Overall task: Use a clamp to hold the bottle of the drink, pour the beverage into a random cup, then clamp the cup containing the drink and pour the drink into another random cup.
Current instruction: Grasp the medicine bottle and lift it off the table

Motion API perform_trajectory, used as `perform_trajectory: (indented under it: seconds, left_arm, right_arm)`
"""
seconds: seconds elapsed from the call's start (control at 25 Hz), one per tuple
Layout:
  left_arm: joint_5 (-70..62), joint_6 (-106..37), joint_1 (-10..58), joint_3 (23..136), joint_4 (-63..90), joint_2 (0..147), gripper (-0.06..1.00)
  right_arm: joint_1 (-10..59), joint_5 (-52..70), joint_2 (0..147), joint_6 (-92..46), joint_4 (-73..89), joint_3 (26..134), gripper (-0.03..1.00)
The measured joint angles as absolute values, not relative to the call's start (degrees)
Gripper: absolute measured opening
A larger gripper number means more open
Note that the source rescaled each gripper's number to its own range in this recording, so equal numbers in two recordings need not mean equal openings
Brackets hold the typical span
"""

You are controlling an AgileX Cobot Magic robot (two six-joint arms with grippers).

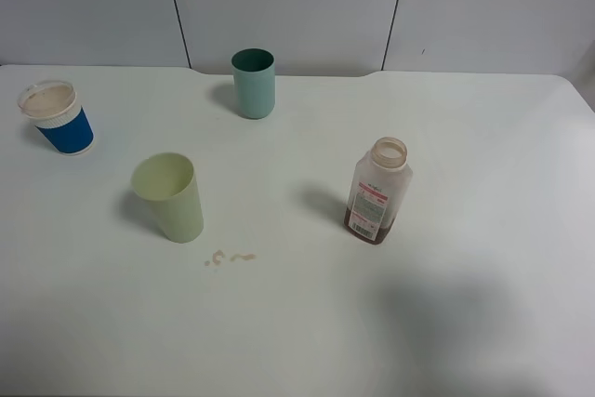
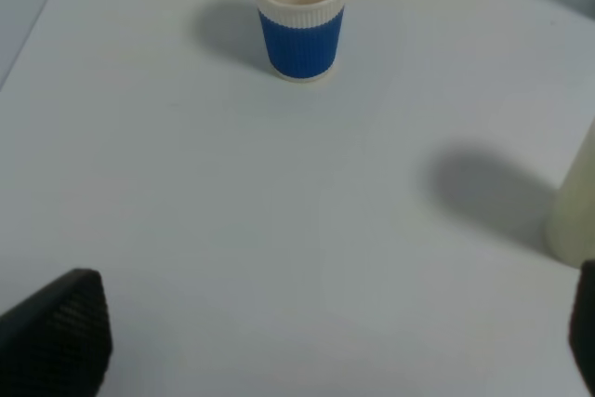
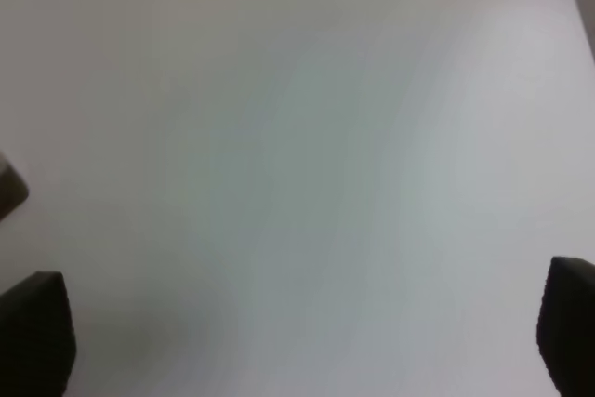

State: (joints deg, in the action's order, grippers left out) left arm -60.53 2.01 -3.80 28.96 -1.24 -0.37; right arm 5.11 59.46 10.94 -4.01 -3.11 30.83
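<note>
The bottle of the drink point(image 1: 378, 192) stands upright and uncapped right of the table's middle, with a little brown beverage point(image 1: 368, 224) at its bottom. The tall pale yellow-green cup point(image 1: 169, 197) stands left of centre; its side shows in the left wrist view point(image 2: 576, 202). The short blue cup with a white rim point(image 1: 58, 118) point(image 2: 299, 16) stands at the far left. Neither clamp shows in the exterior high view. My left gripper point(image 2: 321, 341) is open over bare table, short of the blue cup. My right gripper point(image 3: 302, 332) is open over bare table, holding nothing.
A darker teal tumbler point(image 1: 253, 83) stands at the back middle. A few small brown drops point(image 1: 230, 257) lie on the white table point(image 1: 465, 323) just in front of the yellow-green cup. A grey panelled wall runs behind the table's far edge.
</note>
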Motion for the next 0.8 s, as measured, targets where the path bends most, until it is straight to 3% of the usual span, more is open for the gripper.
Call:
perform_trajectory:
  seconds: [0.8]
  left_arm:
    - [-60.53, 2.03, -3.80, 28.96, -1.24, -0.37, 1.00]
  right_arm:
    - [18.12, 58.09, 34.42, -18.37, -4.01, 30.93, 1.00]
